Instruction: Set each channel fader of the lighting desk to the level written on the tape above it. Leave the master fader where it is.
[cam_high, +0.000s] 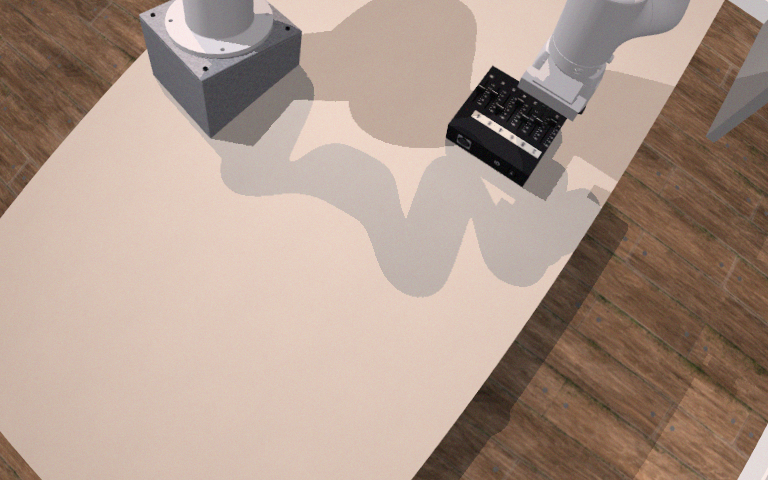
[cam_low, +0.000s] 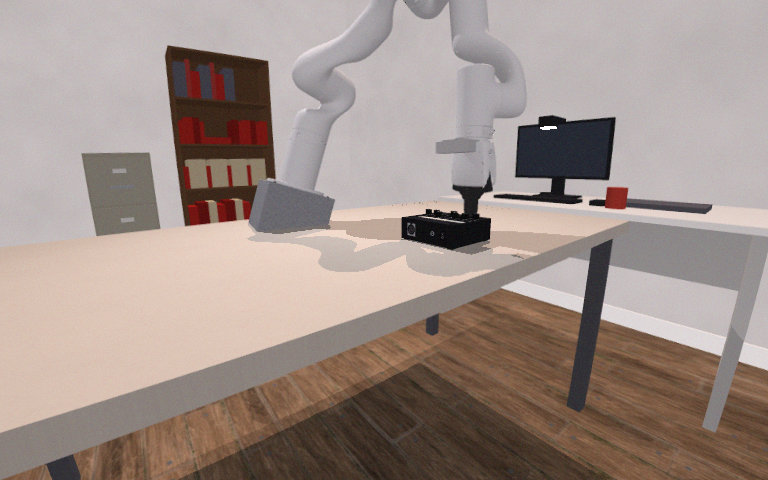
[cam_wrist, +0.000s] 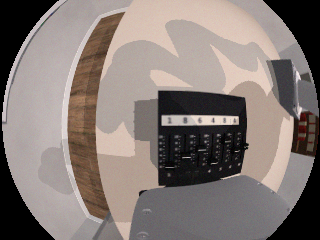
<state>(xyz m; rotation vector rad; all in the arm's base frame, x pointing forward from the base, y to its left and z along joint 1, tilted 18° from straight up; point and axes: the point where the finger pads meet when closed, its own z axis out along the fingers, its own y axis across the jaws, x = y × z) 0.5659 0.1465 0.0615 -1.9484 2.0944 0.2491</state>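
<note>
The black lighting desk (cam_high: 505, 125) sits near the table's right edge. It also shows in the exterior view (cam_low: 445, 228) and the wrist view (cam_wrist: 202, 140). A white tape strip (cam_high: 505, 132) with numbers runs across it below a row of several faders (cam_high: 512, 106); the strip shows in the wrist view (cam_wrist: 202, 120) too. My gripper (cam_low: 469, 213) is shut, and its fingertips come down onto the desk's top at the right part of the fader row. The arm's wrist (cam_high: 557, 90) hides the fingertips from above, and the gripper body (cam_wrist: 214, 227) hides them in the wrist view.
The robot's grey base block (cam_high: 220, 62) stands at the table's back left. The table's right edge (cam_high: 589, 226) is close to the desk. A second table with a monitor (cam_low: 564, 150) and a red cup (cam_low: 616, 197) stands behind.
</note>
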